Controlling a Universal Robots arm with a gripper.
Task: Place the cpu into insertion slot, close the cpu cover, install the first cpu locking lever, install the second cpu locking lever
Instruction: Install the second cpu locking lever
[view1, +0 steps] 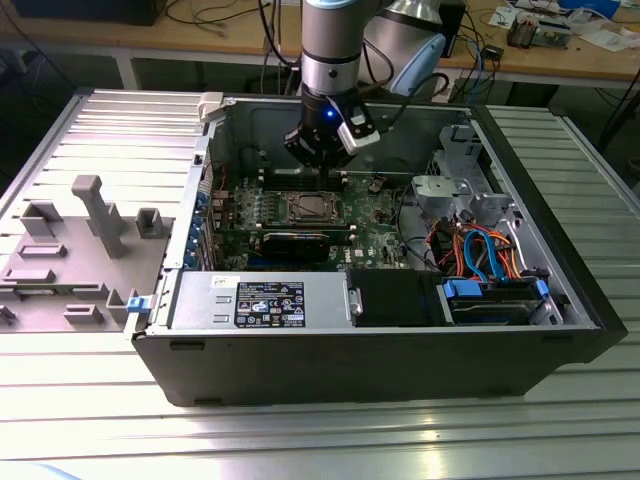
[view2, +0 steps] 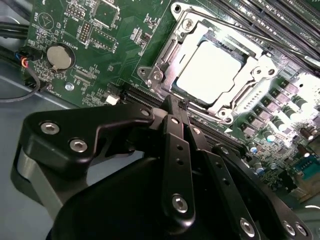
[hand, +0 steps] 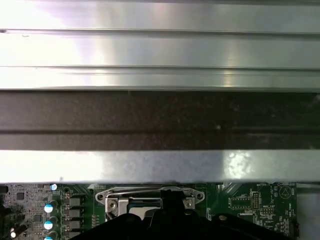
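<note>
The cpu (view2: 212, 65) sits bright and silver in the insertion slot (view2: 165, 55), framed by the cpu cover (view2: 235, 102) lying flat around it, its window showing the chip; the socket belongs to the one green motherboard (view2: 75, 30), and that board lies inside the open computer case (view1: 350, 360) on the ribbed table (view1: 300, 440); in the exterior view the case also holds a grey power supply (view1: 260, 300) near its front and blue and orange cables (view1: 490, 250) on that view's right; one gripper (view2: 172, 102) hangs over the socket's edge, its two black fingers (view2: 177, 150) pressed together, holding nothing; the chip lies just beyond the fingertips, apart from them; one round coin battery (view2: 60, 56) shines on the board.
</note>
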